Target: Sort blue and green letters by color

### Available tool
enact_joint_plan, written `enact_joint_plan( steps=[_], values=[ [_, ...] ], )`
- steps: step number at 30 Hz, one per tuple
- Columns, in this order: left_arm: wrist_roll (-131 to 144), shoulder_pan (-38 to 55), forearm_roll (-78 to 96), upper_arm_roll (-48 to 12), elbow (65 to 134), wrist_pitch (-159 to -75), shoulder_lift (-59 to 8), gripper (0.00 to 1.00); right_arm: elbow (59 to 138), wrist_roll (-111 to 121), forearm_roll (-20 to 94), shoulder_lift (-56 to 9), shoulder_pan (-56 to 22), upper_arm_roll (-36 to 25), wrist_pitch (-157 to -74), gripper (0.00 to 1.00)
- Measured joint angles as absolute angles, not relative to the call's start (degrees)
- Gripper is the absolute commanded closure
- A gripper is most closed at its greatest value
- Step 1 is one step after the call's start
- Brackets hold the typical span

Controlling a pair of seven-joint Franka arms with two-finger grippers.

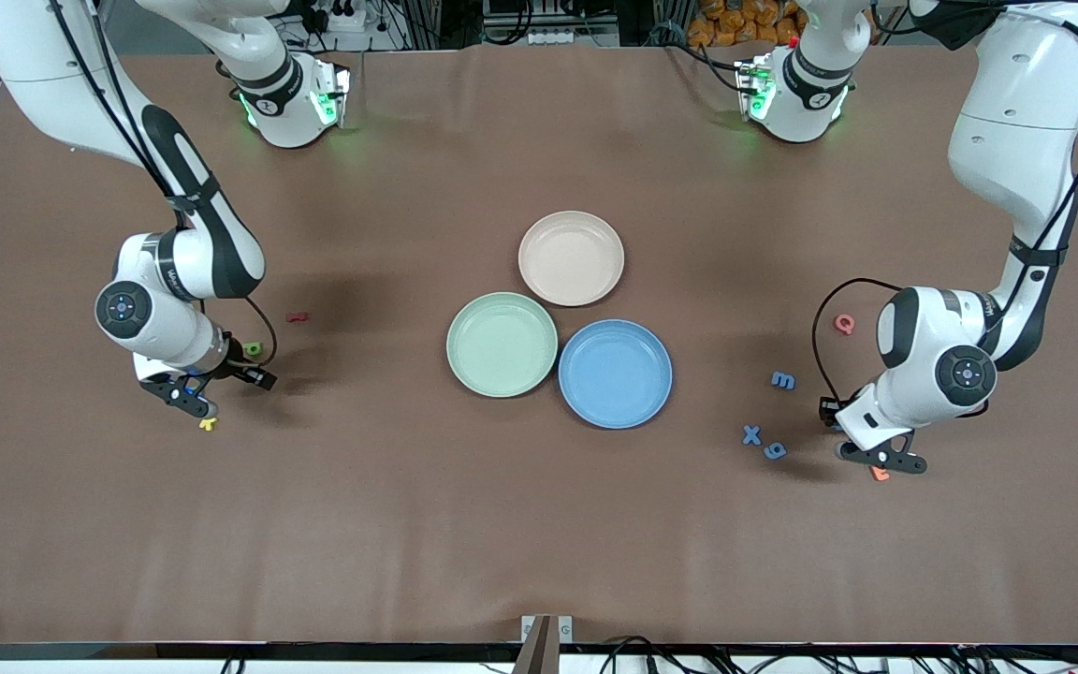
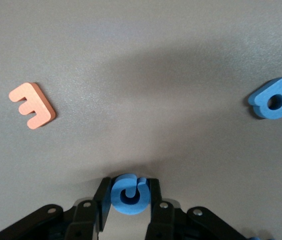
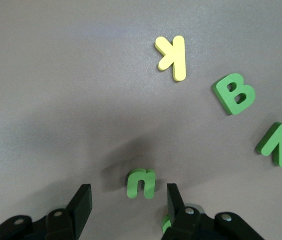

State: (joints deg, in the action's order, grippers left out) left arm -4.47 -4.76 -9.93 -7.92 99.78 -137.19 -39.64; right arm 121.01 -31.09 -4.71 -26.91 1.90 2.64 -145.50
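The left end effector [image 2: 129,196] clenches a blue foam letter G [image 2: 128,194]; the right end effector [image 3: 128,202] gapes over a green foam u [image 3: 141,183] on the brown worktop [image 1: 389,524].

White arms with black joint bands, black cables, green-lit bases.

My left gripper [image 2: 128,196] is pinching the blue G [image 2: 129,194]; blue m [image 1: 783,380], X [image 1: 751,434] and g [image 1: 775,451] are lying nearby. Green u [image 3: 141,183], B [image 3: 234,93], N [image 3: 279,145] are lying flat together.
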Motion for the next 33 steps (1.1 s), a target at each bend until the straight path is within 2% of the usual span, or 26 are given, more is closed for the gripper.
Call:
enact_joint_plan(
  steps=[7, 10, 16, 19, 24, 28, 33],
  values=[
    [-3.65, -4.53, -9.93, -8.15, 99.34, -137.43, -39.6, 1.0, 121.02, -31.04, -4.73, -27.72, 1.94, 2.59, -146.55, 0.37],
    [-1.71, -4.07, -9.93, -8.8, 98.69, -137.44, -39.45, 1.0, 121.03, -31.04, -4.74, -27.96, 1.94, 2.58, -146.8, 0.45],
    [4.6, -2.22, -9.93, -10.94, 97.6, -137.2, -38.99, 1.0, 121.02, -31.02, -4.74, -28.05, 1.94, 2.58, -146.97, 0.67],
    [8.0, -0.45, -9.93, -11.57, 97.0, -136.65, -38.77, 1.0, 121.02, -31.02, -4.74, -28.05, 1.95, 2.58, -146.98, 0.75],
    [12.94, 2.73, -9.93, -11.84, 96.2, -134.51, -37.81, 1.0, 121.02, -31.01, -4.75, -28.05, 1.96, 2.58, -147.04, 0.84],
    [17.24, 5.59, -9.93, -11.96, 96.01, -132.84, -36.71, 1.0, 121.02, -30.99, -4.75, -28.05, 1.97, 2.58, -147.08, 0.98],
    [23.79, 10.02, -9.93, -12.05, 95.89, -132.15, -35.69, 1.0, 120.88, -30.97, -4.75, -28.05, 1.94, 2.59, -147.08, 1.0]
  ],
)
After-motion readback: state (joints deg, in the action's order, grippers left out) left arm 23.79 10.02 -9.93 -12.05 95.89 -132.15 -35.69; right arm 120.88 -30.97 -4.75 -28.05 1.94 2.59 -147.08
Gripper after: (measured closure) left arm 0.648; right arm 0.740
